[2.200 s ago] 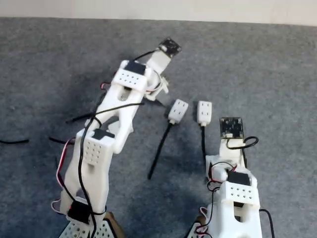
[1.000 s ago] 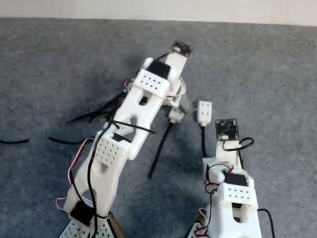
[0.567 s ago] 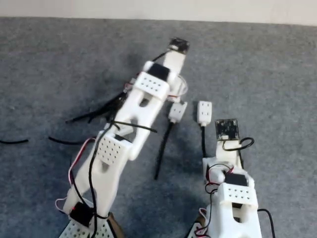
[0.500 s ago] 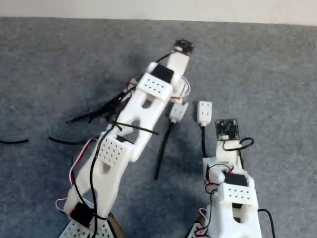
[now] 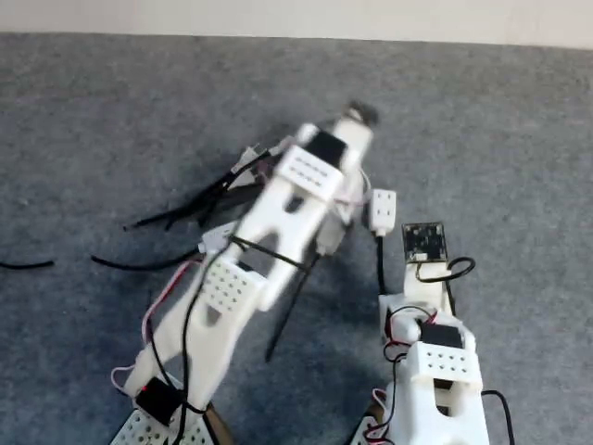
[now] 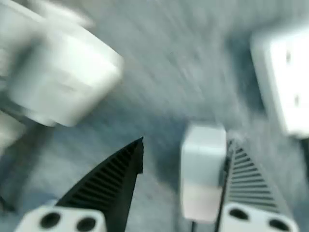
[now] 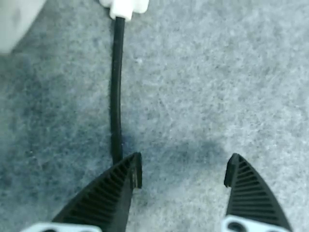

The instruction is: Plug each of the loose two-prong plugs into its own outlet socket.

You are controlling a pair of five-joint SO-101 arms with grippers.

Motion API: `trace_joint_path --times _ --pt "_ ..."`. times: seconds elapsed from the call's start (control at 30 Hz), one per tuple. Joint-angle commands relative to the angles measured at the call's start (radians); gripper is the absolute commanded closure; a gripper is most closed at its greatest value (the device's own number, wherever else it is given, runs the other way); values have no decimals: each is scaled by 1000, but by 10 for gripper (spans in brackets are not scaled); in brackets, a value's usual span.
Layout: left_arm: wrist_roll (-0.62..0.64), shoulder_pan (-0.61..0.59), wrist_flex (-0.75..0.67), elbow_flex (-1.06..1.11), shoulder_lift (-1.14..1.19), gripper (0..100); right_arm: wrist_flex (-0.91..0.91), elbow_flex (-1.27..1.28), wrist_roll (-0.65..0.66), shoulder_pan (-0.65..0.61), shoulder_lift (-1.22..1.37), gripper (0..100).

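Left tool (image 6: 186,145): is hanging wide over the grey surface (image 5: 111,111), its 2 fingers standing well apart and gripping nothing.
Left socket block (image 6: 203,166): is lying between those fingers, touching 1 of them and sitting apart from the other.
Right socket block (image 5: 382,210): is lying just beside the left arm (image 5: 278,213), its 4 slots facing up.
Right tool (image 7: 185,158): is hovering wide above the surface, holding nothing.
Cord (image 7: 116,96): is running from the right socket block toward 1 finger of the right tool.
Black cables (image 5: 171,215): are lying on the surface, running under the left arm.
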Motion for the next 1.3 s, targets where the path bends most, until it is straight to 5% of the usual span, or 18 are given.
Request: trace_joint_path --times 0.0,0.5,0.97,1.27 --pt "-2 7 26 -53 -22 736 -16 -5 11 -7 -15 728" --pt "0 2 66 -99 -51 737 -18 -7 11 -7 -13 728" --pt "-3 -159 68 -96 -105 737 -18 -7 11 -8 -12 728" --pt "48 -73 74 -97 -108 737 -19 -7 11 -8 -12 728"
